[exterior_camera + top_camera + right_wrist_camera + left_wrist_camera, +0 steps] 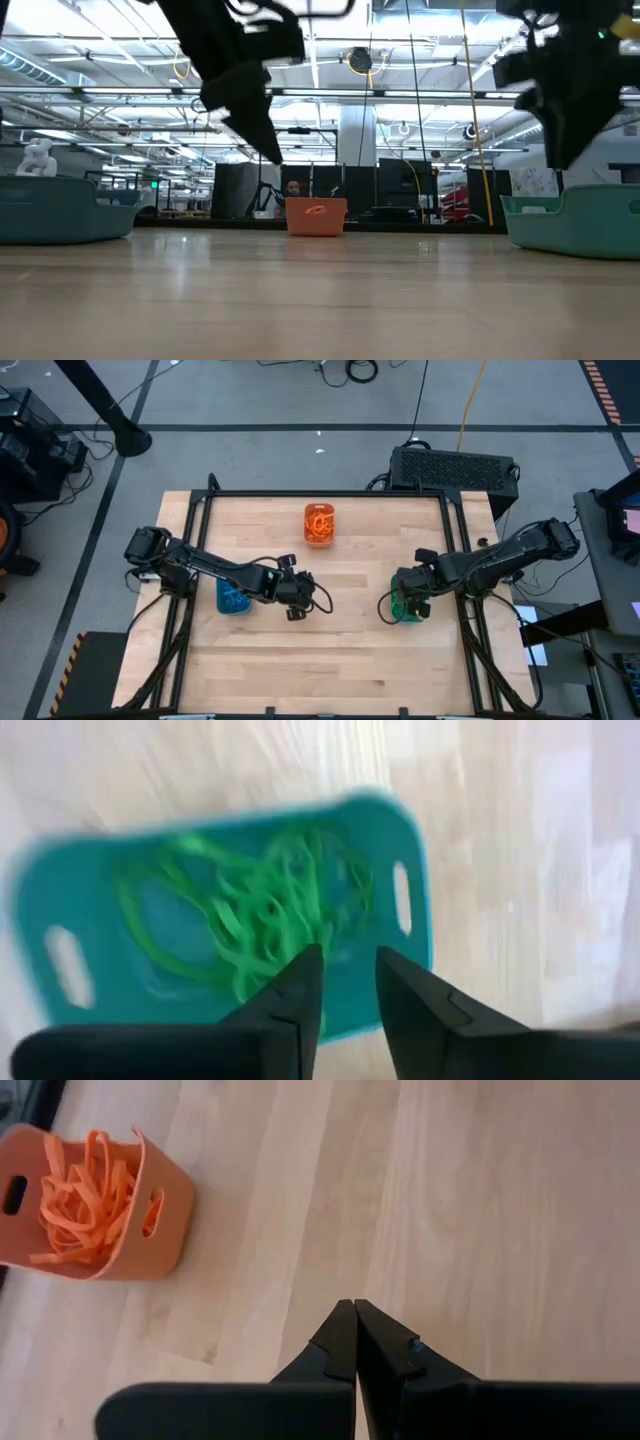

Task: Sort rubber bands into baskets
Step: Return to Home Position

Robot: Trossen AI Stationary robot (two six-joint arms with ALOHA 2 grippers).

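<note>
**Both grippers empty, bands lying in their matching baskets**

The right gripper (347,960) hangs just above the teal-green basket (60,890), its two fingers parted with nothing between them. The left gripper (352,1308) is clenched, fingertips pressed together on nothing, over bare wood near the middle of the table (350,660).

The rubber bands are thin flat loops, piled in loose tangles. Green bands (260,905) cover much of the teal-green basket's floor, directly under the right gripper. Orange bands (85,1200) fill the orange basket (170,1240), some arching up above its rim. In the high view a blue tangle shows inside the blue basket (233,600), which is partly covered by the left arm.

Each basket is a rounded rectangle with a handle slot in each short end. From above, the orange basket (319,524) stands near the far edge at the table's middle, its long axis running from far edge toward near edge. The blue basket sits at the left side and the teal-green basket (405,608) at the right side, well apart; their long axes are too covered by the arms to tell.
</note>
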